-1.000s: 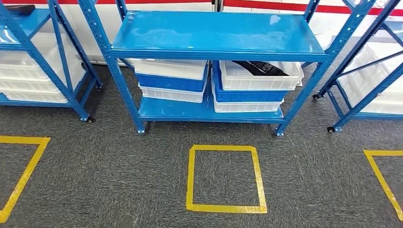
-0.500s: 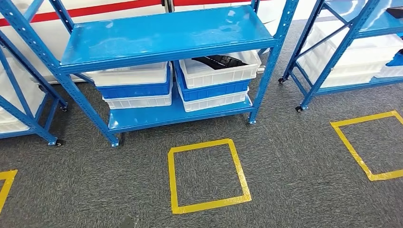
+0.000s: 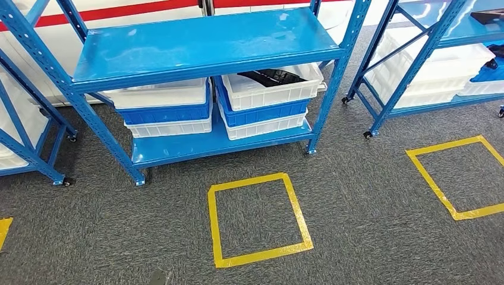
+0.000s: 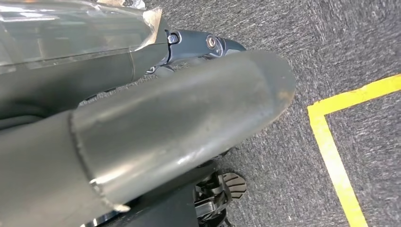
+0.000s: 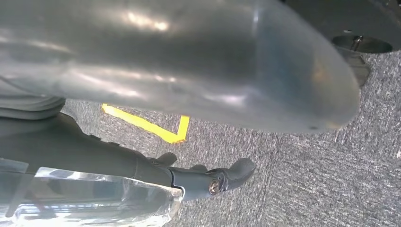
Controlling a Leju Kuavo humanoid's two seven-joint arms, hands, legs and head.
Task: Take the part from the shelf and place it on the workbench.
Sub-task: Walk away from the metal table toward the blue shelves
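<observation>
stage: approach, nothing grasped | left hand (image 4: 156, 123) and right hand (image 5: 189, 61): finger state cannot tell, hanging over grey carpet | black part (image 3: 270, 76) in white plastic crate (image 3: 274, 89) on blue metal shelf (image 3: 202, 44), well ahead of hands | left: grasp, carry, place

Top board of the blue shelf (image 3: 202, 44) is seen bare and open from above. Lower tier is packed with stacked bins (image 3: 217, 107); access there is limited by the board overhead and corner posts (image 3: 333, 83).

Bright even light, glare on the blue shelf (image 3: 202, 41), blurred wrist foregrounds.
</observation>
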